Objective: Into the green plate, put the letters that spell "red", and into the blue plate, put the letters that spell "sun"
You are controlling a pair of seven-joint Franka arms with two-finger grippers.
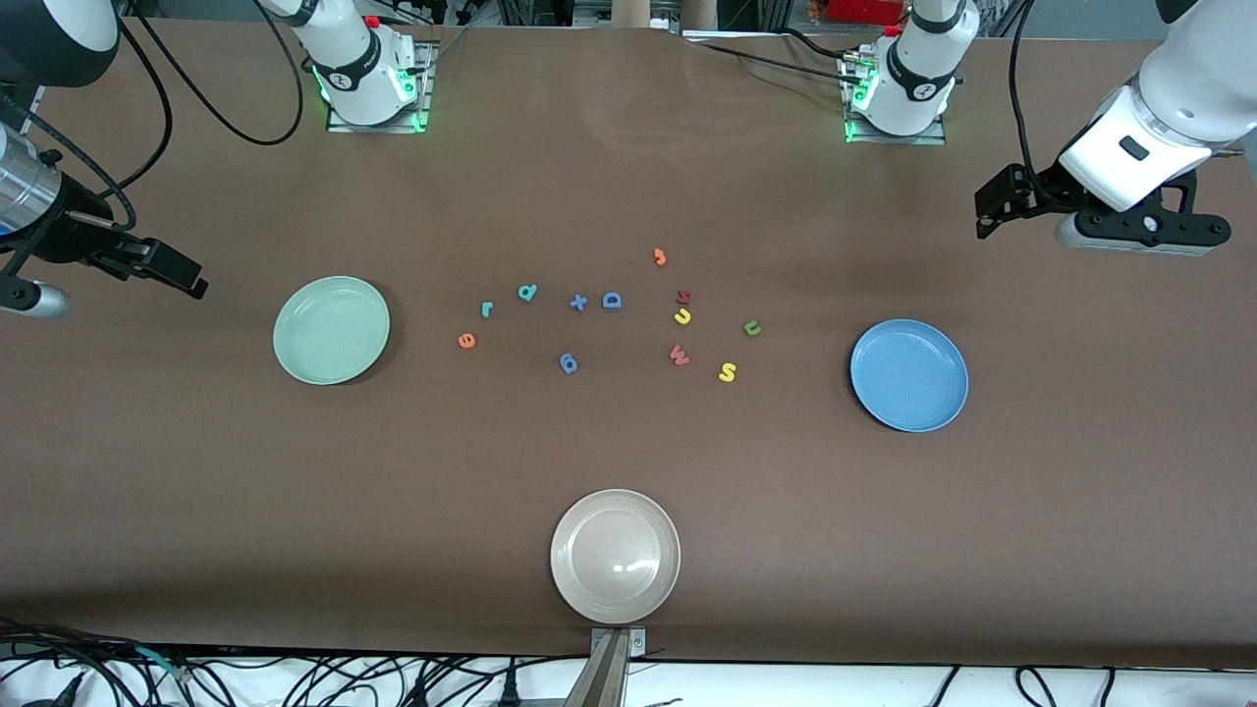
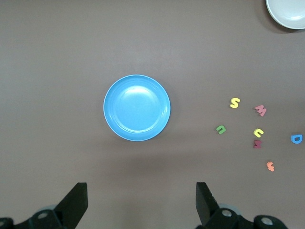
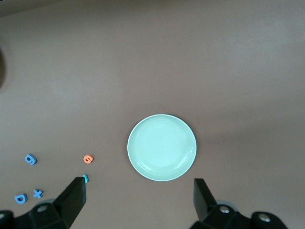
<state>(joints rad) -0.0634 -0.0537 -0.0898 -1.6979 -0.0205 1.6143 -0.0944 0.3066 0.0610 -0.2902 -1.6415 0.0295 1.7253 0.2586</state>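
The green plate (image 1: 332,329) (image 3: 162,147) lies toward the right arm's end, the blue plate (image 1: 909,374) (image 2: 137,108) toward the left arm's end. Between them lie the teal r (image 1: 486,309), orange e (image 1: 466,340) and teal d (image 1: 527,292), and closer to the blue plate the yellow s (image 1: 727,372), yellow u shape (image 1: 683,316) and green u shape (image 1: 752,328). Both plates hold nothing. My left gripper (image 2: 141,200) hangs open high up beside the blue plate. My right gripper (image 3: 139,198) hangs open high up beside the green plate.
A beige-white plate (image 1: 615,556) sits near the table's front edge. Among the letters lie a blue D (image 1: 612,300), blue plus (image 1: 578,302), blue g shape (image 1: 568,363), red w (image 1: 679,354), orange 3 (image 1: 660,257) and a dark red piece (image 1: 683,296).
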